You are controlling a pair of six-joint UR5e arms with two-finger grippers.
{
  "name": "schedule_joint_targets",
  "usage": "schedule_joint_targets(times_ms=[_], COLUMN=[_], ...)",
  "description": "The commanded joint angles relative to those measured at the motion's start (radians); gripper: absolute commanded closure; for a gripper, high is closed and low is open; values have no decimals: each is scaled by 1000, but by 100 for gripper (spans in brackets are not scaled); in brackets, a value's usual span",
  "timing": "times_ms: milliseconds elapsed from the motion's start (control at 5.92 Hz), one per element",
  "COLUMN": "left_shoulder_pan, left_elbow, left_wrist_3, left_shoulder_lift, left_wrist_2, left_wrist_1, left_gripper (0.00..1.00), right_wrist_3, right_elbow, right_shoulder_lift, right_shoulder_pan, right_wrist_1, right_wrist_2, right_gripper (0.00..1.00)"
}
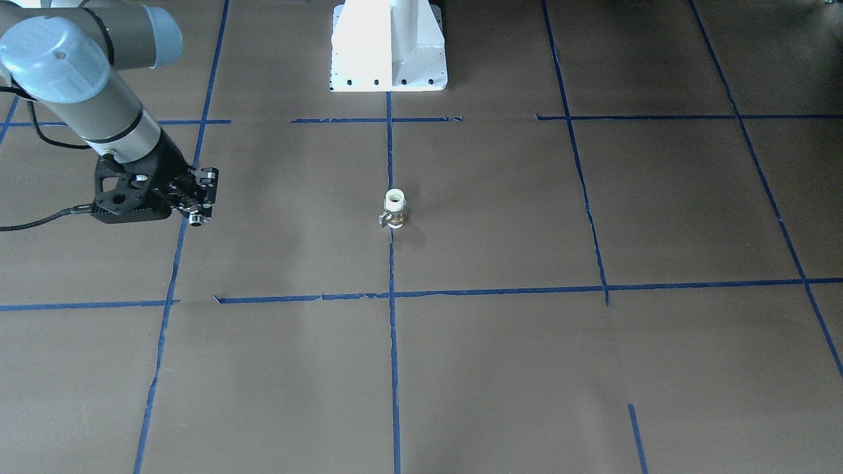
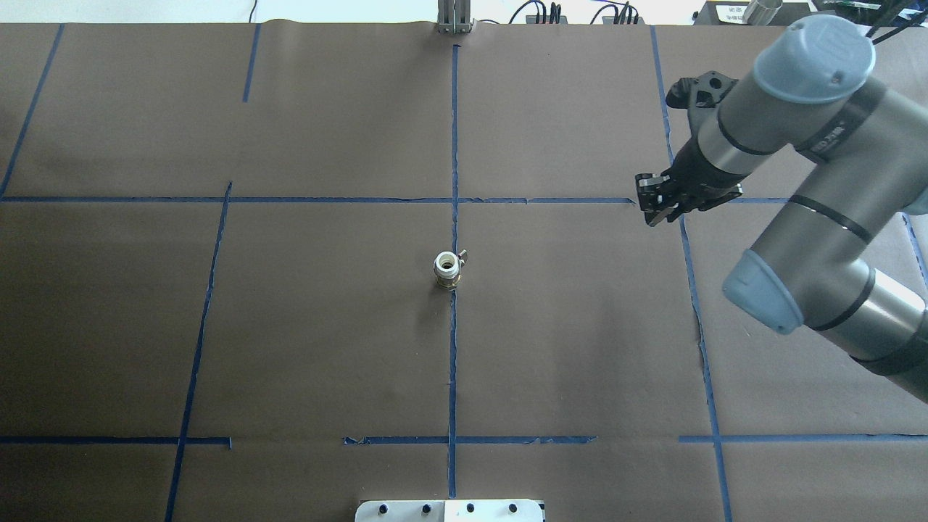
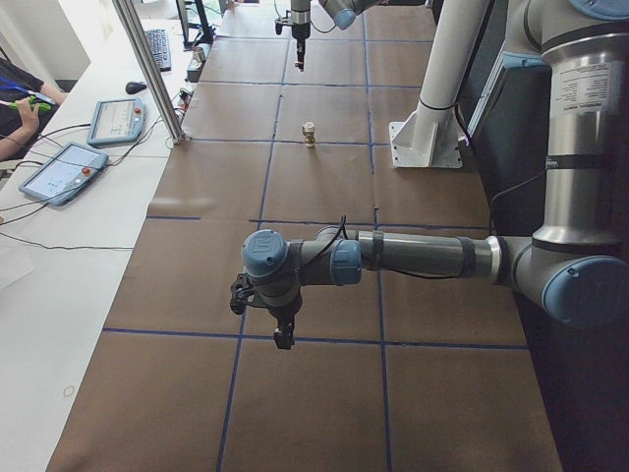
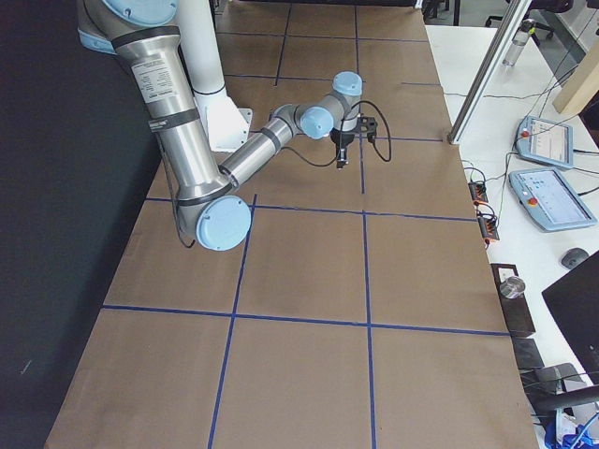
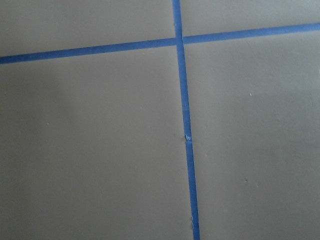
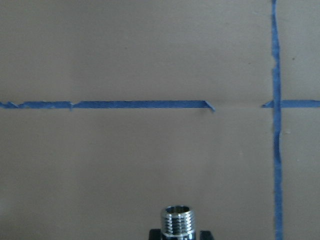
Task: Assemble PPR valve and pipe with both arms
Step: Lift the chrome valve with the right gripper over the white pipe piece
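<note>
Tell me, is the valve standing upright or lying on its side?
Upright: the valve stands on one end, open white end facing up.

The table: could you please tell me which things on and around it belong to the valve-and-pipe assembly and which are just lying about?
Job: PPR valve; pipe, held in right gripper; left gripper, away from both.
Lying about: nearer teach pendant; farther teach pendant; keyboard; computer mouse.

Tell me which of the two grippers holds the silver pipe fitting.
The right gripper: the threaded silver pipe fitting sticks out from between its jaws. The left gripper shows no fitting; its wrist view has only taped table.
</note>
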Motion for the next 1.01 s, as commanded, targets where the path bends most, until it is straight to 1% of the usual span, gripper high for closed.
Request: schedule_joint_targets(times_ms=[0,169,338,507,845], left_shoulder_pan=[3,3,3,7,7], left_elbow=[-1,-1,1,1,1], left_wrist_3=[-18,-19,-24,-44,-44], left_shoulder_lift=[-9,-9,-9,-9,-9], left_wrist_2=[1,1,-1,-2,-2], left_wrist_1=[-2,-4,-2,-4,-4], left_gripper=[0,0,0,0,0], right_wrist_3=[256,257,222,141,-6], right_elbow=[-35,-79,-152,-220,-254], right_shoulder_lift=[189,272,333,401,430], right_shoulder_pan=[-131,-174,-234,-263,-282], right_wrist_1=[-48,-74,-72,-72,-72], right_wrist_2=[-127,-149,-190,-216,-238], right_gripper=[100,100,100,100,100])
